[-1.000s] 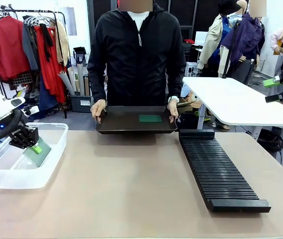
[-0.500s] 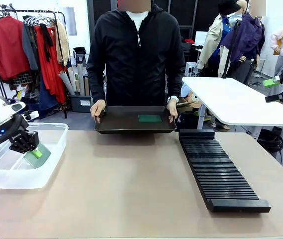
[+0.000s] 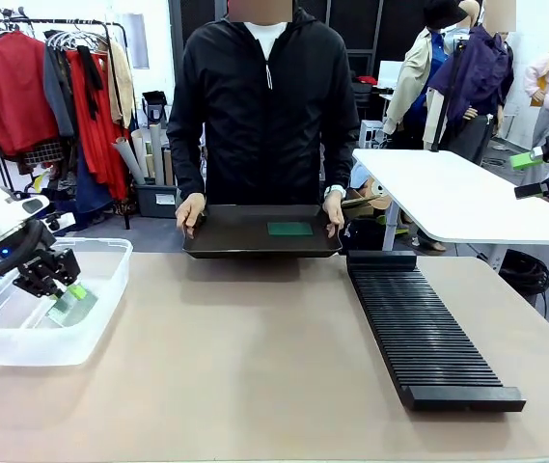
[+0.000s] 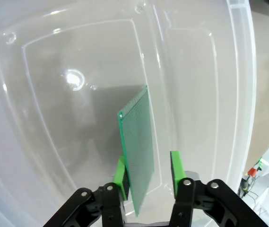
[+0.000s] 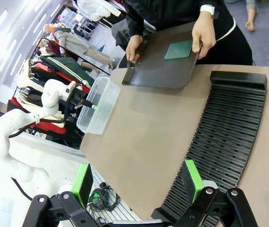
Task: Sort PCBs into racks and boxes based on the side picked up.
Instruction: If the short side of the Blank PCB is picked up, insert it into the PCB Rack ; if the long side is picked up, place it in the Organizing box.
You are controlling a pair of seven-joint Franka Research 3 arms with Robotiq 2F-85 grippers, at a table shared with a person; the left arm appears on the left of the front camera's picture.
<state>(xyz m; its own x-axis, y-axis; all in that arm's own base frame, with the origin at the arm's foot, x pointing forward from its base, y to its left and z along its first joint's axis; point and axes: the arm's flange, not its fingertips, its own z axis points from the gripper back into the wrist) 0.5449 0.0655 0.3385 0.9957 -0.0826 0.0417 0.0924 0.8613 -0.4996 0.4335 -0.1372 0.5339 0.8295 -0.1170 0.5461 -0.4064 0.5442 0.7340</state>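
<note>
Green PCB (image 4: 137,135) in clear box (image 4: 240,71), left tool (image 4: 148,165) parted, right tool (image 5: 136,174) released

PCB (image 4: 136,142): thin green board, finely dotted face showing, tilted on edge inside the box (image 3: 23,345), between the parted pads of the left claw (image 4: 148,166). Second PCB (image 3: 289,229): plain green, flat on a dark tray (image 3: 226,239). Box: clear plastic tub, upright at the bench (image 3: 255,357) left side. Rack (image 3: 424,328): long, black, narrow-slotted, lying lengthwise at the right.
</note>
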